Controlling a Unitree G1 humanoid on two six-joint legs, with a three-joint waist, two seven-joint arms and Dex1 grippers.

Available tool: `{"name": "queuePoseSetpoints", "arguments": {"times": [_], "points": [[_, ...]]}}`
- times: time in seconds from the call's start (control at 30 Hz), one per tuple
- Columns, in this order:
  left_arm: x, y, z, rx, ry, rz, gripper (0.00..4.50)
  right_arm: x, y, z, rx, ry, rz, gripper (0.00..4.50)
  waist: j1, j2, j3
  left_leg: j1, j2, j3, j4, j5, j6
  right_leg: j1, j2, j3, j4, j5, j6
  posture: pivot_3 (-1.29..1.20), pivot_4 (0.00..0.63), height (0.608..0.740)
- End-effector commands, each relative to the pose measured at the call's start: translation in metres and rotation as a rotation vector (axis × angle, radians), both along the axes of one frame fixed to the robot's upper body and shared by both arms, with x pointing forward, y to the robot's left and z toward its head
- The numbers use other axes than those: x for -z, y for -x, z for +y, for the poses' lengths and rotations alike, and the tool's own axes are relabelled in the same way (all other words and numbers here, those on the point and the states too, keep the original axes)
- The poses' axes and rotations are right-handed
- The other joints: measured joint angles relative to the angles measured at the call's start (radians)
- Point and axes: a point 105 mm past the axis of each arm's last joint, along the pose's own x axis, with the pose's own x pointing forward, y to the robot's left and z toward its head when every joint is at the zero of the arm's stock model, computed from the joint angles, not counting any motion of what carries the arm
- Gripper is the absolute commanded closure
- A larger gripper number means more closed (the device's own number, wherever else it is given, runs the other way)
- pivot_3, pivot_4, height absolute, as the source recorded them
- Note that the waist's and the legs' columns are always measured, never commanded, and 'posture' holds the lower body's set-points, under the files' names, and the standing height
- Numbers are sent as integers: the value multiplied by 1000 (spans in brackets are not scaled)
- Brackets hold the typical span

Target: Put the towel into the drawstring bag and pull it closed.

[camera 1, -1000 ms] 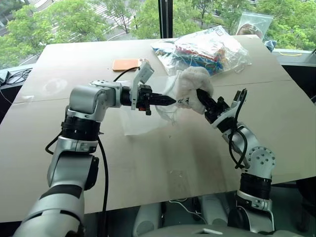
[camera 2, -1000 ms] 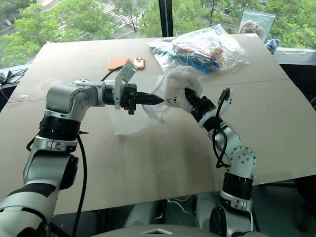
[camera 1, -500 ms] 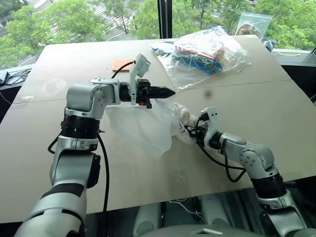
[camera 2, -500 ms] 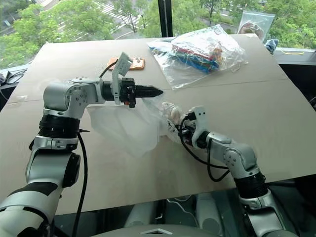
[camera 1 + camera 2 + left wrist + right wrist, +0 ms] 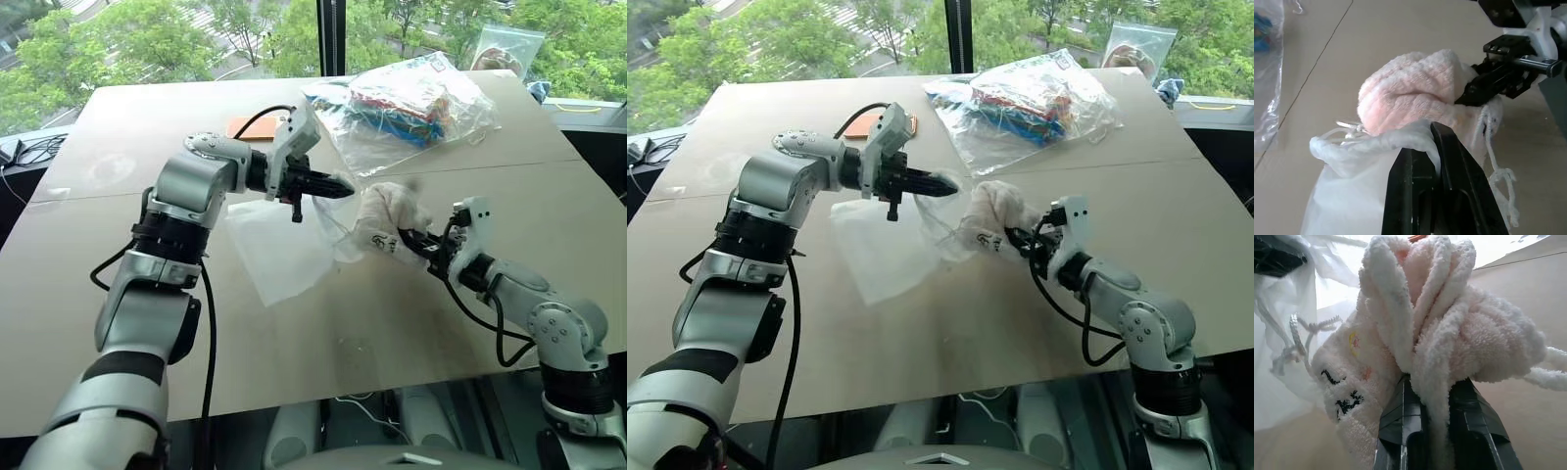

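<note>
Head views: one beige bench (image 5: 294, 333). One white semi-translucent thin-fabric drawstring bag (image 5: 279, 250) is pinched at its mouth by the left gripper (image 5: 343, 186), fingers clamped, body draped to mid-bench. One bunched off-white terry towel (image 5: 387, 220) is clamped in the right gripper (image 5: 409, 238), held at the bag's mouth, above the bench. One clear plastic bag of colourful items (image 5: 407, 103) lies near the far edge.

Left wrist view: closed fingers (image 5: 1449, 166) nip bag fabric; towel just beyond.

Right wrist view: fingers (image 5: 1400, 421) grip towel folds; one dark printed mark (image 5: 1344, 394).
</note>
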Motion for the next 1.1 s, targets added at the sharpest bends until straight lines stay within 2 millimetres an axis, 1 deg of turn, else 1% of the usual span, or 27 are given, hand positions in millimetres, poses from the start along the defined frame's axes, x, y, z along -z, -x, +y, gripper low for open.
{"name": "queuePoseSetpoints", "arguments": {"times": [0.03,0.1,0.17,0.23,0.27,0.3,0.33,0.37,0.43,0.5,0.53,0.63,0.7,0.77,0.8,0.83,0.9,0.97,1.0,1.1], "points": [[-15,-4,-1,28,-103,-121,4500,-6,11,1,-39,65,-45,4469,0,0,0,0,0,0,0,0,0,0,0,0,0,0,0,0,150,740],[-7,-9,10,16,-235,-154,4500,-4,12,2,-40,71,-44,4469,-4,0,0,0,0,0,0,0,0,0,0,0,-1,0,0,0,150,740],[-2,-12,22,32,-367,-223,4500,-3,14,3,-44,86,-49,4469,-7,0,0,1,0,1,-1,0,0,0,0,1,-1,0,0,0,150,740],[-2,-17,29,28,-444,-285,4500,-8,13,4,-30,60,-72,4469,-7,0,0,1,1,1,-1,0,0,0,1,1,0,0,0,0,150,740],[-5,-20,29,27,-457,-319,4500,-13,11,3,-12,28,-91,4469,-4,0,0,1,1,1,-1,0,0,0,1,1,0,0,0,0,150,740],[-9,-21,25,31,-438,-334,4500,-19,9,2,4,-14,-110,4469,-1,0,0,0,1,0,-1,0,0,0,1,1,0,0,0,0,150,740],[-16,-17,16,60,-385,-334,4500,-29,8,1,11,-75,-135,4469,1,0,0,0,1,0,0,0,0,0,1,0,0,0,0,0,150,740],[-22,-12,9,93,-334,-316,4500,-37,9,0,9,-126,-155,4469,4,-1,0,-1,1,0,0,0,0,0,1,0,-1,0,0,0,150,740],[-34,6,-5,184,-218,-228,4500,-53,14,-4,-2,-231,-199,4469,14,-1,1,-2,0,-1,1,-1,1,0,0,-1,-1,0,1,0,150,740],[-42,29,-7,264,-140,-71,4500,-63,21,-11,-7,-304,-223,4469,12,-1,1,-3,1,-1,2,-2,3,0,0,-1,-3,0,1,0,150,740],[-38,33,-2,263,-160,-24,4500,-64,23,-14,-9,-311,-226,4469,5,-1,1,-3,1,0,2,-2,4,0,0,0,-4,0,1,0,150,740],[-5,-2,25,101,-417,-166,4500,-62,33,-17,-26,-296,-217,4469,-1,1,0,-2,2,1,1,-3,6,0,0,1,-3,-1,2,0,150,740],[13,-16,43,59,-567,-239,4500,-59,39,-16,-41,-284,-202,4469,-3,1,0,1,0,1,0,-4,6,2,0,1,-3,-1,2,0,150,740],[20,-25,48,34,-624,-293,4500,-57,43,-14,-57,-262,-190,4469,-4,1,0,1,1,1,0,-4,6,1,1,2,-1,-1,1,0,150,740],[24,-33,48,14,-660,-363,4500,-55,45,-8,-80,-241,-182,4469,-1,0,1,0,1,1,0,-3,6,0,1,1,-1,-1,1,0,150,740],[26,-39,44,-10,-658,-402,4500,-54,45,-4,-95,-231,-177,4469,0,0,1,0,1,1,1,-3,6,0,1,1,-1,-1,1,0,150,740],[26,-45,35,-19,-638,-483,4500,-54,42,6,-116,-235,-177,4469,2,0,0,0,1,1,2,-3,6,1,0,1,-1,-1,2,0,150,740],[24,-39,20,23,-531,-461,4500,-54,35,17,-131,-244,-182,4469,2,0,0,-1,0,1,3,-3,6,1,0,1,-1,-1,2,0,150,740],[20,-32,12,42,-452,-405,4500,-53,32,22,-139,-256,-182,4469,1,0,0,-1,0,1,3,-4,6,1,0,1,-1,-1,2,0,150,740],[10,-14,0,131,-326,-322,4500,-49,26,31,-152,-262,-179,4469,0,0,1,-1,0,1,3,-3,6,0,0,2,-1,-1,2,0,150,740]]}}
